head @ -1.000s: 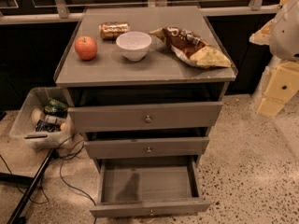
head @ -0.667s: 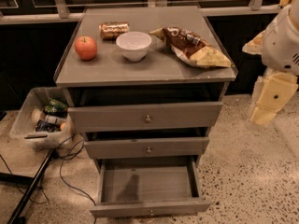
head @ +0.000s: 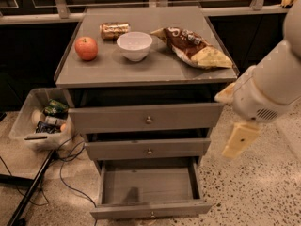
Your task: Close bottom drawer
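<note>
The slim grey wooden bottom drawer (head: 148, 185) stands fully extended. The cream tool (head: 238, 141) hangs to its right, apart from it; grip state cannot be told.

Apple (head: 86, 48), white bowl (head: 134, 45), drink can (head: 114, 30) and chip bag (head: 195, 48) lie on cabinet top (head: 141, 73).

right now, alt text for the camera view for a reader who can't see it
The bottom drawer of a grey three-drawer cabinet stands pulled open. The robot's gripper hangs to the right of the cabinet, apart from it. On top sit a red apple, a white bowl, a chip bag and a drink can on its side.
</note>
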Action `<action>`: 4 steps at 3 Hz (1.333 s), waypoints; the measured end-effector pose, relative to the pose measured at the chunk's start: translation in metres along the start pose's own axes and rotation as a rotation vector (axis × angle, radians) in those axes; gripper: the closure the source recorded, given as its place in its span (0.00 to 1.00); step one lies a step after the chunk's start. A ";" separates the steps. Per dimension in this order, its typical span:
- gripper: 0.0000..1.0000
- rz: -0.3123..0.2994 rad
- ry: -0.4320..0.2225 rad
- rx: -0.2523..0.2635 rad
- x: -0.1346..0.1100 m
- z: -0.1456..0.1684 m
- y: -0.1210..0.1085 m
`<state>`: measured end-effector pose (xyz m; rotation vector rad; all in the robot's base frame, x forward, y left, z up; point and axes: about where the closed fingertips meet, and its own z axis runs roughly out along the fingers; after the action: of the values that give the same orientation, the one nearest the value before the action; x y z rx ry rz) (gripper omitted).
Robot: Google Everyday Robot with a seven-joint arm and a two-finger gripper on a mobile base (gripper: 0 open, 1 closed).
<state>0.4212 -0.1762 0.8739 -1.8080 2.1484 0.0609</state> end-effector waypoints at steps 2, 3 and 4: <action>0.64 0.068 -0.038 0.069 0.035 0.087 0.004; 0.87 0.068 -0.047 0.097 0.033 0.088 -0.002; 1.00 0.068 -0.047 0.097 0.033 0.088 -0.002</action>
<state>0.4383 -0.1870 0.7822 -1.6637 2.1411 0.0145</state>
